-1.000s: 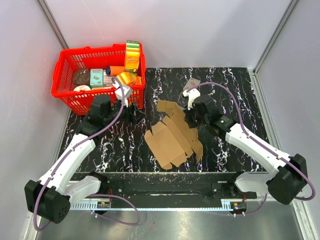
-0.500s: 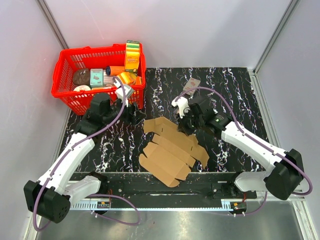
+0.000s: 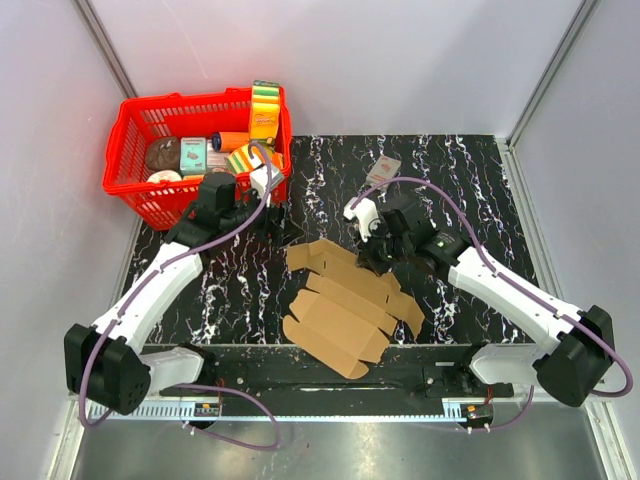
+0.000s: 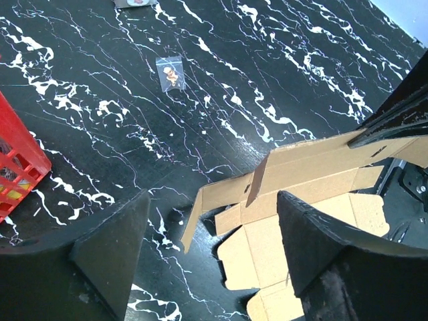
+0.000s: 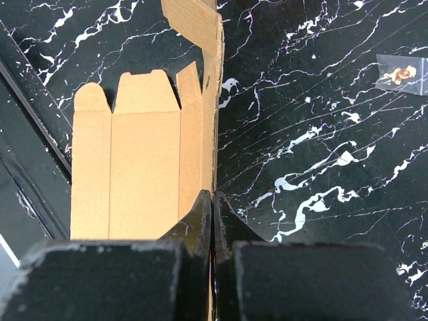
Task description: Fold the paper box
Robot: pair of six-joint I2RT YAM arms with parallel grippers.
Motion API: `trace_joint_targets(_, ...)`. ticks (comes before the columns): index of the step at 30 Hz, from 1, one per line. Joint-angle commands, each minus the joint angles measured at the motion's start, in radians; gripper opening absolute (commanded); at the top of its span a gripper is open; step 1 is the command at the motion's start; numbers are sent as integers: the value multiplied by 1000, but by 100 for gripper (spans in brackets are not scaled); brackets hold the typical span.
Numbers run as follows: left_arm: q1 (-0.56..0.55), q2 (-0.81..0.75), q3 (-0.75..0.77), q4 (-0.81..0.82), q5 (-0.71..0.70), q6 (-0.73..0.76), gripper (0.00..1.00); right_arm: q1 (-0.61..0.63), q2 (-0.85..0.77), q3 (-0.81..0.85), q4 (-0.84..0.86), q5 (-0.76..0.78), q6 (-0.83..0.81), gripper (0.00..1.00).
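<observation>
the paper box, a flat brown sheet, now lies nearer the front edge of the table than a second ago, one raised flap clamped in the right gripper. the left gripper, jaws spread wider, hovers empty by its far corner. only the wrist views reveal a small clear bag.

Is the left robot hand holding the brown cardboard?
No, the left gripper is wide open, and the paper box lies beyond its fingers, untouched.
</observation>
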Motion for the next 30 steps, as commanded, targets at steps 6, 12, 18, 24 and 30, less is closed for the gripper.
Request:
trace_joint_targets(6,-42,87,104,-30,26,59,82,13,-31,8,17,-21,-9,0)
trace_joint_targets(12,-81,126,104,-30,15,47,68,14,-45,0,31,-9,0,0)
trace_joint_targets(18,-97,155,98,-25,41,45,63,14,-45,4,34,-15,5,0)
trace_joint_targets(24,-106,176,104,-25,52,39,51,13,-40,4,37,-20,8,0)
trace_joint_targets(30,-124,187,109,-27,66,37,46,13,-38,-1,46,-14,12,0)
